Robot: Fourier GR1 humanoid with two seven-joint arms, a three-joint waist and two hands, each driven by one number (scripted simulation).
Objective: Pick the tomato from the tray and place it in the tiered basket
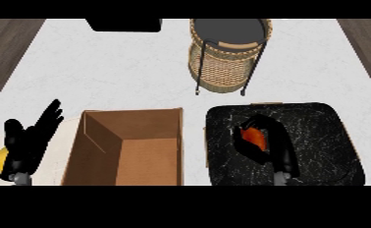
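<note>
Down at the near right, the right hand is over the black marbled tray, its fingers and thumb curled round the tomato, which shows as a red-orange patch between them. The tomato is above the tray's middle-left part; whether it touches the tray's surface cannot be told. Farther back, just beyond the tray, stands the wicker tiered basket with its thin black frame and dark round top shelf. To the tray's left sits an open cardboard box. At the near left edge the left hand rests open, fingers up.
</note>
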